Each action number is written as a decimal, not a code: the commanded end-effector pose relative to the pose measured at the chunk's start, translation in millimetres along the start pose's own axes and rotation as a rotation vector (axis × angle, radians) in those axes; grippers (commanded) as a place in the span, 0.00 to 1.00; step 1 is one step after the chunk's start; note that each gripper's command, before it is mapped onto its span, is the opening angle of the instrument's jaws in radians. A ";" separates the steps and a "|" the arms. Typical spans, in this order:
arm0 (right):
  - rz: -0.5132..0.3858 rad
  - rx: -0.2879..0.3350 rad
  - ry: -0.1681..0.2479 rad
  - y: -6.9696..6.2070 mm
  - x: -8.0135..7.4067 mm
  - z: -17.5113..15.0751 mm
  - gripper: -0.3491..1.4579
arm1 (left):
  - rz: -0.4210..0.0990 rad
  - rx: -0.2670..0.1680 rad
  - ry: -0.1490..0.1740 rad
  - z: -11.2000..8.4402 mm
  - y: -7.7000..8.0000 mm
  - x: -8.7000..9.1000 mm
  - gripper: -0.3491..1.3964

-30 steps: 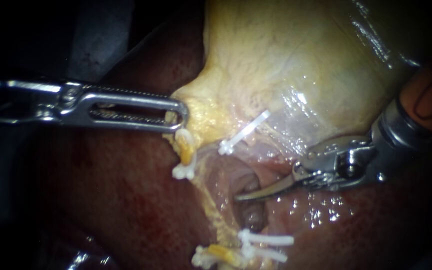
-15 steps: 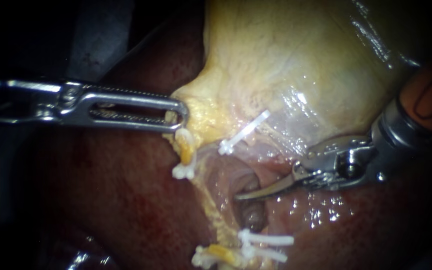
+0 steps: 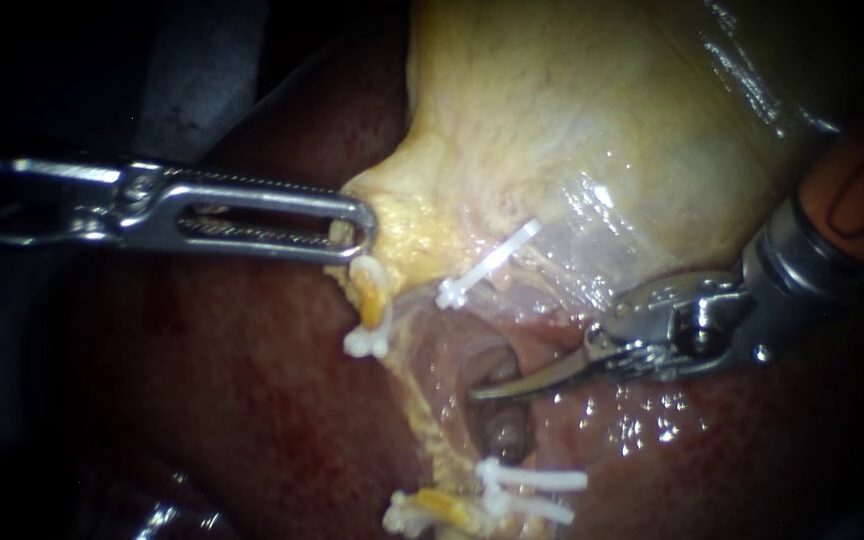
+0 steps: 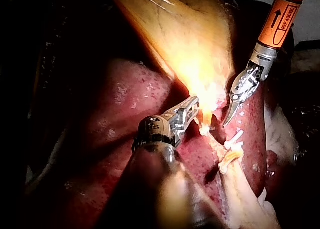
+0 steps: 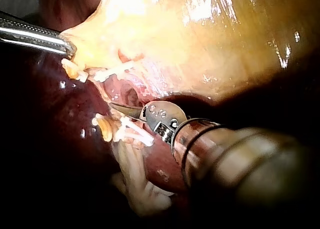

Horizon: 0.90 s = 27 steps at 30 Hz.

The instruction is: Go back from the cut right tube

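Right tube [image 3: 504, 438] — cut, beside right instrument [image 3: 482, 393], jaws closed; left instrument [image 3: 357, 228] grips gallbladder [image 3: 572, 120].

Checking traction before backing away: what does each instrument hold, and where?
Left instrument grips the gallbladder at its narrow yellowish end; right instrument holds nothing.

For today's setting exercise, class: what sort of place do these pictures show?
Probably a surgical practice bench: the left instrument and right instrument work on a gallbladder and liver, with white clips in place.

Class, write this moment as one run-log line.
left instrument: jaws shut on gallbladder | right instrument: blades shut, tip between upper clip and lower clips, not yet withdrawn
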 end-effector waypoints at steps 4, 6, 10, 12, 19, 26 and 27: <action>-0.001 0.002 -0.001 -0.3 0.0 -0.1 0.00 | 0.000 0.001 0.000 0.0 0.0 0.0 0.00; -0.001 0.004 -0.002 -0.6 -0.1 -0.2 0.00 | 0.000 0.001 0.000 -0.1 0.0 0.0 0.00; -0.001 0.007 -0.003 -1.0 -0.1 -0.8 0.00 | 0.000 0.001 0.000 -0.1 0.0 -0.1 0.00; -0.001 0.012 -0.005 -1.1 -0.2 -1.2 0.00 | 0.000 0.001 0.000 -0.1 0.0 -0.1 0.00; -0.001 0.003 0.001 -1.7 -0.6 -3.0 0.00 | 0.000 0.001 0.000 -0.1 0.0 -0.1 0.00; -0.009 -0.009 0.009 -2.4 -0.3 -4.9 0.00 | 0.000 0.001 0.000 -0.1 0.0 0.0 0.00; -0.014 -0.012 0.011 -2.5 -0.3 -5.3 0.00 | 0.000 0.001 0.000 -0.1 0.0 0.0 0.00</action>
